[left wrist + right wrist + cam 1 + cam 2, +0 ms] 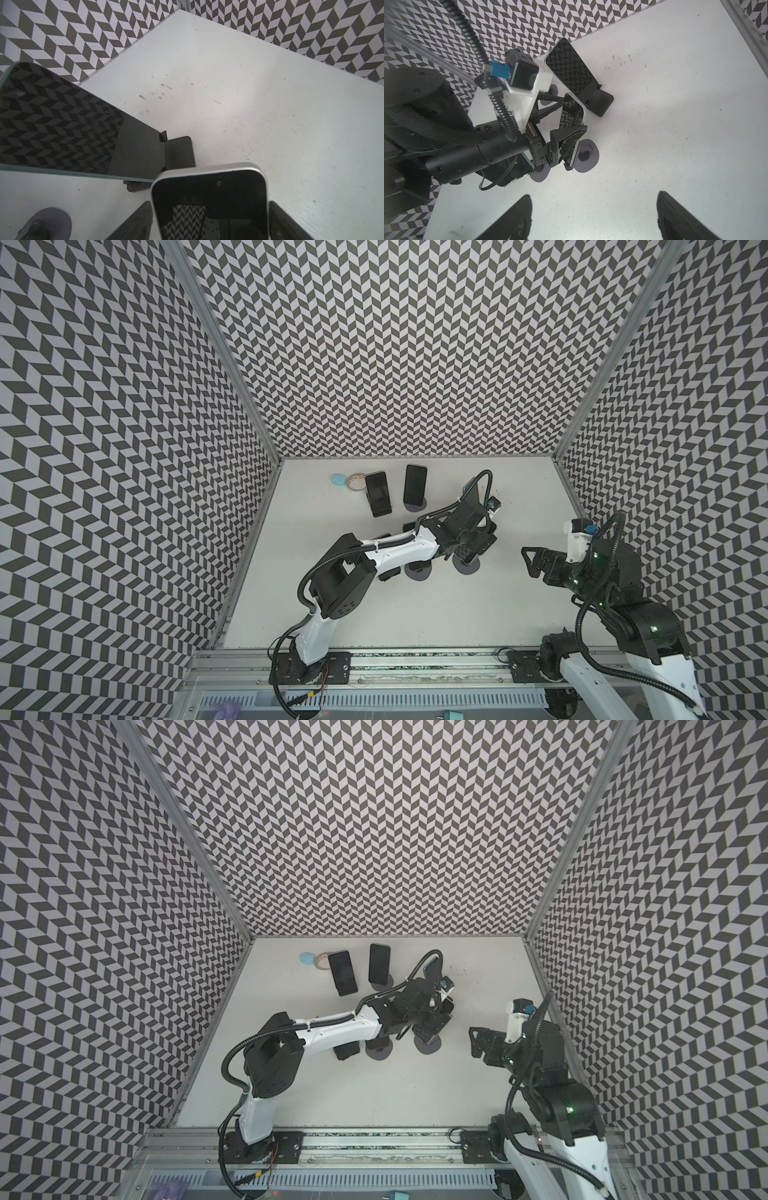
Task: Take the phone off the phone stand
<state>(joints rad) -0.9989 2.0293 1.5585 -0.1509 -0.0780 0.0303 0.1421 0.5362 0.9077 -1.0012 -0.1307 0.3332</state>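
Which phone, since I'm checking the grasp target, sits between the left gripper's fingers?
The silver-edged phone on the round grey base: the left gripper's fingers flank it. The dark phone on the black rectangular stand beside it is untouched.

Bright, even overhead light, soft shadows, wide-angle distortion at edges

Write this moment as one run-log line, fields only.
phase: grasp | left end effector: astride phone, contact unclear | phone: on stand | right end effector: open, empty
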